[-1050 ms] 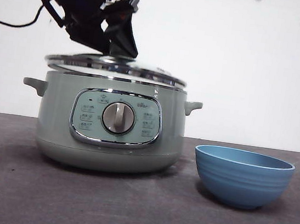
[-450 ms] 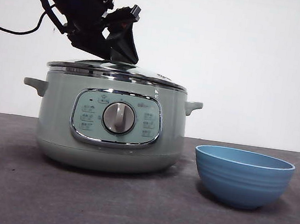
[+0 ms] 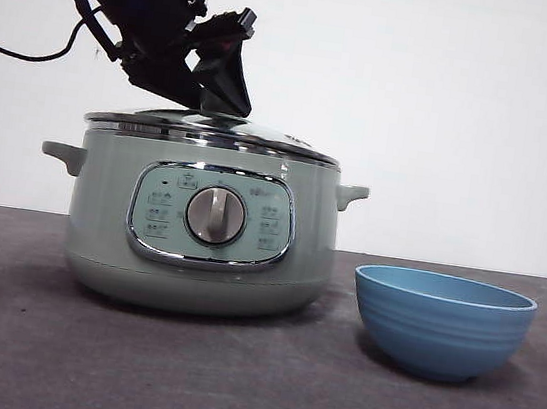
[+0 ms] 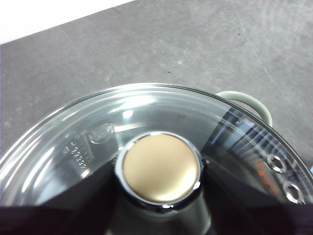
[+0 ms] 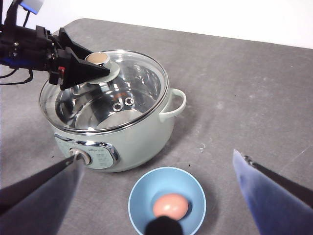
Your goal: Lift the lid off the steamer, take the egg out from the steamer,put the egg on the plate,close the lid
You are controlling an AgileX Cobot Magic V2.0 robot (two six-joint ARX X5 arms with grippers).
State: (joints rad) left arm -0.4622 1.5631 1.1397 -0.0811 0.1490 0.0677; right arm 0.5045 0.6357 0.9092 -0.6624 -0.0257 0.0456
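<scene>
I had the left gripper (image 3: 214, 106) down on top of the steamer (image 3: 200, 240), its black fingers (image 5: 85, 72) set either side of the lid's (image 5: 105, 90) knob (image 4: 161, 169). In the left wrist view the knob sat between the two dark fingers, which were half open and opening, so I read them as letting go of it. The lid lay seated on the steamer's rim, level, its steel edge flush all round in the front view. Through the glass I could see the steel inside of the pot and two small vent holes (image 5: 122, 103). The right gripper (image 5: 164, 196) hung high above the tabletop (image 3: 250, 383), well apart from everything, with its fingers spread wide; each one rose at its own side of the right wrist view. Between and below them lay the plate (image 5: 139, 196), just beside the steamer's front, on the side away from the left arm. The egg (image 5: 170, 205) rested in the bottom of the plate, nothing touching it, far below the open right fingers. In the front view the plate (image 3: 441, 323) stood near the steamer, not touching it, and its wall hid the egg.
</scene>
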